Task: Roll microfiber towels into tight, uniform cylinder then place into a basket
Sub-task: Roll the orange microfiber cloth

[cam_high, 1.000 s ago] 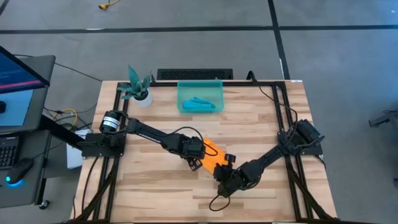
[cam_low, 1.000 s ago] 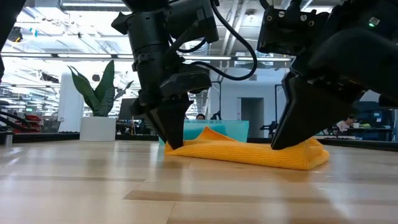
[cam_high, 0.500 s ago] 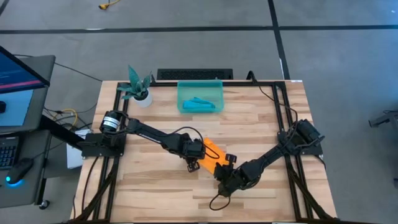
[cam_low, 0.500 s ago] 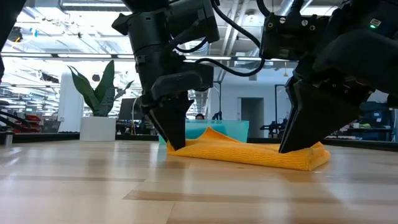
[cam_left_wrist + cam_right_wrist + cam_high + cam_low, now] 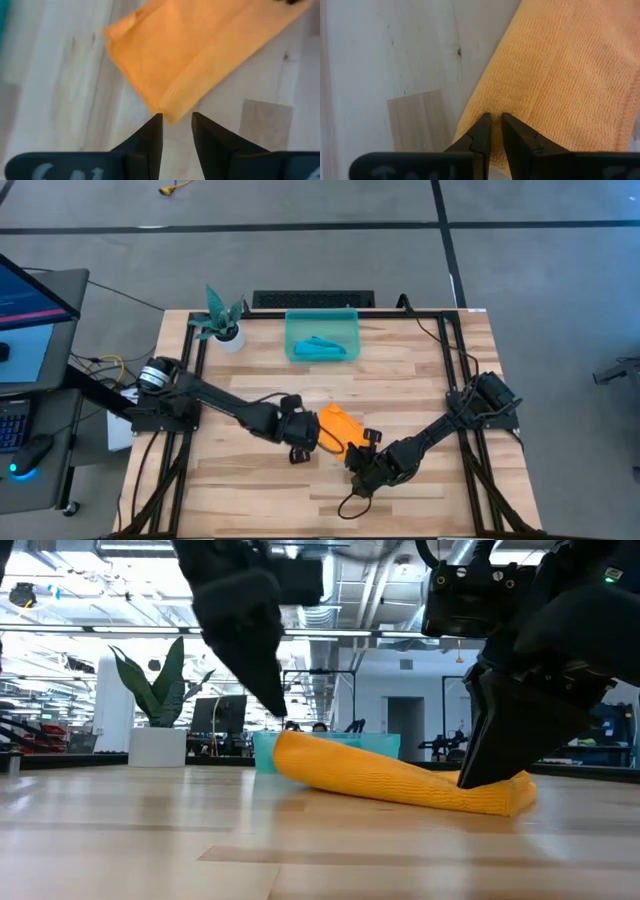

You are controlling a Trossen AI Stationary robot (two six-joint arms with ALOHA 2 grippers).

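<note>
The orange towel (image 5: 338, 427), a long flattened bundle, lies on the wooden table near its middle; it also shows in the low view (image 5: 400, 778). My left gripper (image 5: 176, 119) is open and hangs just above the towel's left end (image 5: 290, 745), touching nothing. My right gripper (image 5: 496, 120) is slightly open on the towel's other end. The teal basket (image 5: 322, 318) stands at the far edge and holds a rolled teal towel (image 5: 322, 347). My right gripper rests on the orange towel's near right end (image 5: 495, 106) with its two fingers (image 5: 495, 755) slightly parted. The fingers slant down from the table's near right side. The towel lies along the table, and its far end (image 5: 330, 414) is free.
A white pot with a teal plant (image 5: 222, 325) stands at the far left corner. Black frame rails (image 5: 462, 370) run along the table's sides. Bare wood (image 5: 240, 480) lies near the front left. A monitor (image 5: 30, 290) stands off the table's left side.
My left gripper has let go of the towel's left end and risen clear of it while rolling at the wrist. The raised flap at that end has dropped, leaving a smooth rounded end. My right gripper stays on its end.
</note>
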